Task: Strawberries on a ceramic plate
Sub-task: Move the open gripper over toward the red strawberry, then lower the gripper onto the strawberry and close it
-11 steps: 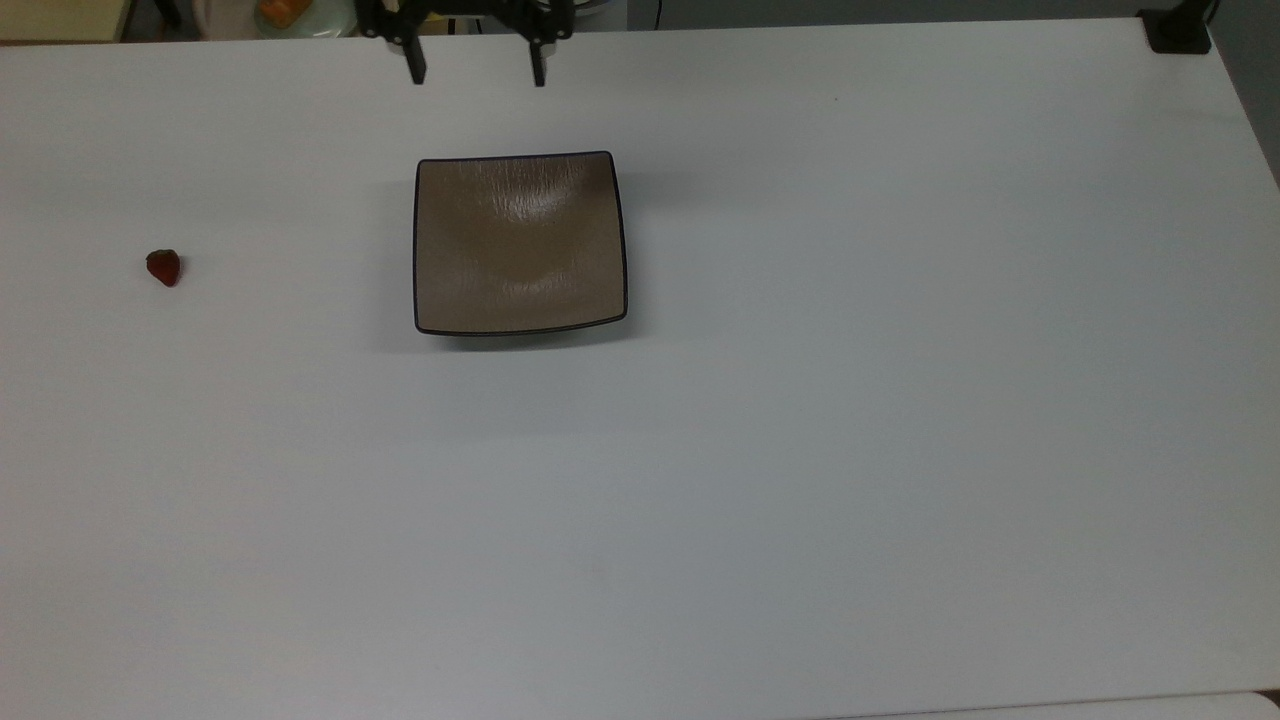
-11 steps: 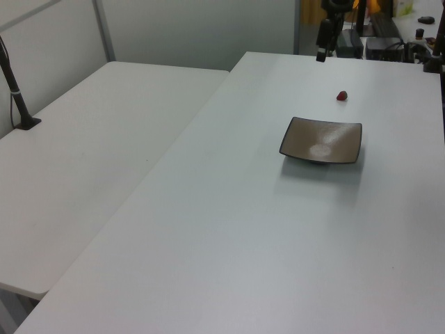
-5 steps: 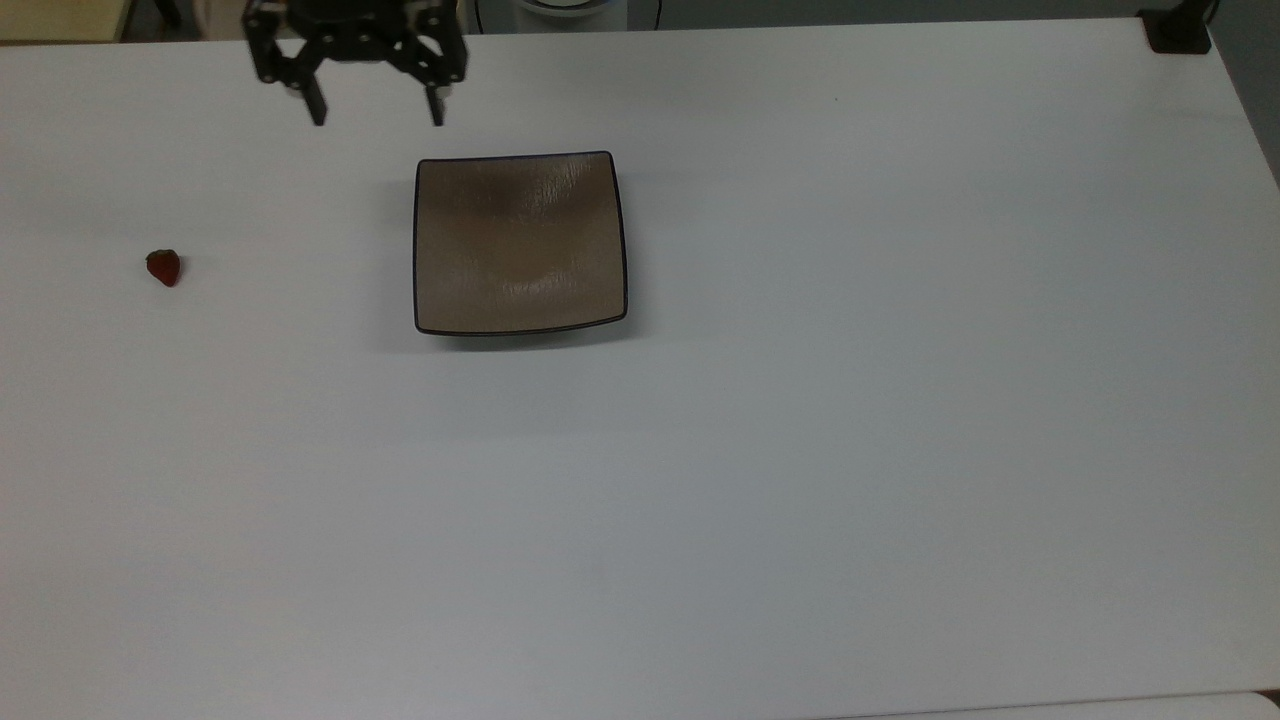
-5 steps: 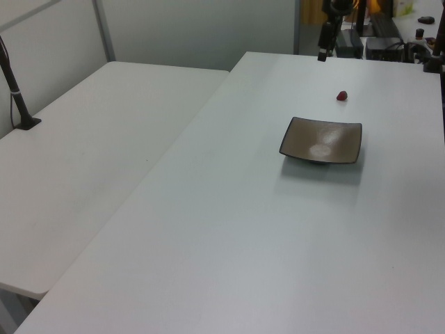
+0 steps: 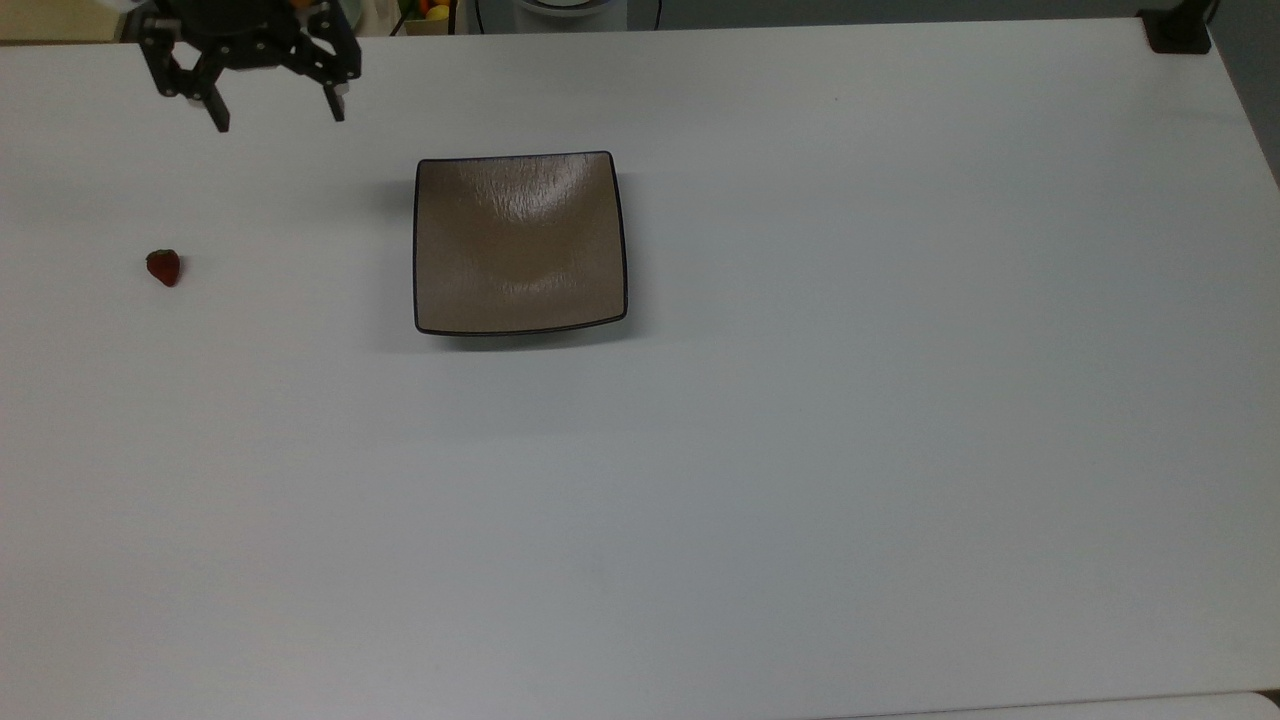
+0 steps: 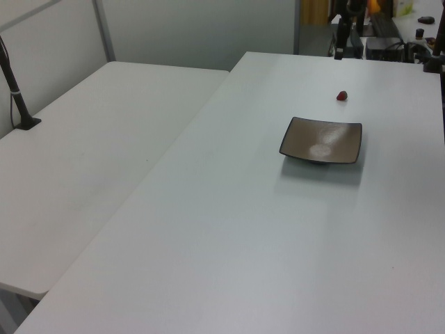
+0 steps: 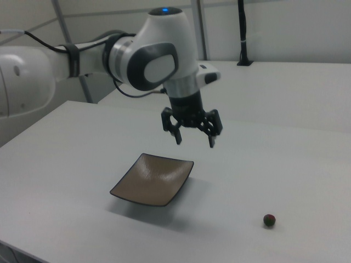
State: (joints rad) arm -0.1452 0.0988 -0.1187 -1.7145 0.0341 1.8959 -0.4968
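We see the gripper [image 5: 276,118] near the top view's upper left corner, hanging above the white counter [image 5: 800,450], its fingers [image 5: 221,117] spread wide and holding nothing. In the right view the gripper [image 7: 194,141] points down, in the air above the counter [image 7: 307,175], past the plate's far corner. The strawberry [image 5: 164,267] lies alone on the counter at the top view's left, well apart from the ceramic plate [image 5: 520,243] and below the gripper in that picture. The plate is square, glossy brown with a thin black rim, and nothing lies in it. In the left view the strawberry [image 6: 341,95] sits beyond the plate [image 6: 322,140], apart from it. In the right view the strawberry [image 7: 269,220] lies at the lower right, the plate [image 7: 153,179] to its left. We see the white arm [image 7: 148,55] reaching in from the right view's left.
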